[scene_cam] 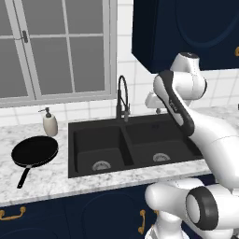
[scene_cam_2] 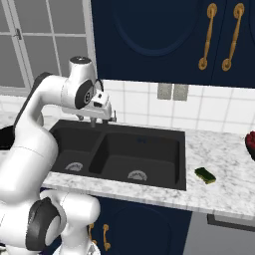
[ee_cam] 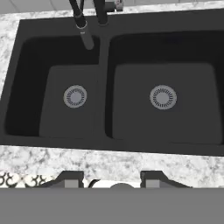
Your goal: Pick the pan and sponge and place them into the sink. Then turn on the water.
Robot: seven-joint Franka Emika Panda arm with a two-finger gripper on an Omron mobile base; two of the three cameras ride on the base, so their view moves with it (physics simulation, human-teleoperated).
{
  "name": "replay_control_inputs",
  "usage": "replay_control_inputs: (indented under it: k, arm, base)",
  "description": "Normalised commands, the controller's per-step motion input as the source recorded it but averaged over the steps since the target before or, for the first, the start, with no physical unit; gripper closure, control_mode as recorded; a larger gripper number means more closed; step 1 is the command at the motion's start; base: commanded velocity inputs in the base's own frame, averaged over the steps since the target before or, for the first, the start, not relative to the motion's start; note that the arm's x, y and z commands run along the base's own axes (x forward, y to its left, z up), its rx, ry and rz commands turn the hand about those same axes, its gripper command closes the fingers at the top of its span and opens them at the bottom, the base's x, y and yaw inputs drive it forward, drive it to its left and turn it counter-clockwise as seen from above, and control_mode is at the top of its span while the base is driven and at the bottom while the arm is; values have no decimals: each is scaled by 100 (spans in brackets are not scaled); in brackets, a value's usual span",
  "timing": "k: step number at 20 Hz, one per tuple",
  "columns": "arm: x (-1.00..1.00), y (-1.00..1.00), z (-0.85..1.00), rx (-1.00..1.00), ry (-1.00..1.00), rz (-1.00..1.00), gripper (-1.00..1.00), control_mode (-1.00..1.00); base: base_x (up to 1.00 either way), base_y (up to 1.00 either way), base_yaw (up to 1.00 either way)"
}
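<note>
The black pan (scene_cam: 35,151) lies on the marble counter left of the sink (scene_cam: 126,140), its handle pointing toward the front edge. On the counter right of the sink (scene_cam_2: 182,164) rests the small yellow-green sponge (scene_cam_2: 205,175). My gripper (scene_cam_2: 102,120) hangs above the front-middle part of the sink (ee_cam: 105,87), short of the faucet (scene_cam: 122,98), well away from both pan and sponge. In the hand view its fingertips (ee_cam: 72,178) stand apart with nothing between them, looking down on both basins and their silver drains. No water runs from the faucet (ee_cam: 83,26).
A cream soap dispenser (scene_cam: 50,123) stands behind the pan by the window sill. A dark red object (scene_cam_2: 250,144) sits at the far right counter edge. Navy cabinets hang above the counter, and my own arm crosses over the right basin.
</note>
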Motion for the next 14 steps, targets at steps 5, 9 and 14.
replay_control_inputs:
  k: [5,9,14]
  arm:
    - [-31,35,-13,-3,9,0,-100,-100]
    - [-54,83,-27,-3,4,0,-100,-100]
    - [-26,96,-31,-2,7,0,-100,-100]
  base:
    - [0,0,0]
    - [0,0,0]
    - [0,0,0]
